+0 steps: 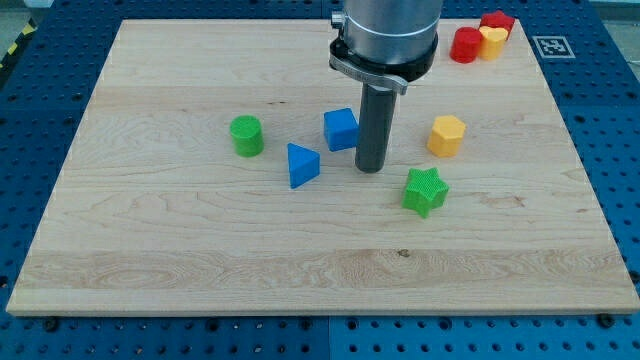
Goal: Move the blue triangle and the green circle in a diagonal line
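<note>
The blue triangle (302,165) lies near the board's middle. The green circle (246,135), a short cylinder, stands up and to the left of it, a small gap between them. My tip (371,167) rests on the board to the right of the blue triangle, just right of a blue cube (341,129) and left of a green star (425,191). The tip touches neither the triangle nor the circle.
A yellow hexagon block (447,135) sits right of my tip. A red cylinder (465,45), a yellow heart (492,41) and another red block (497,21) cluster at the top right corner. The wooden board (150,260) lies on a blue perforated table.
</note>
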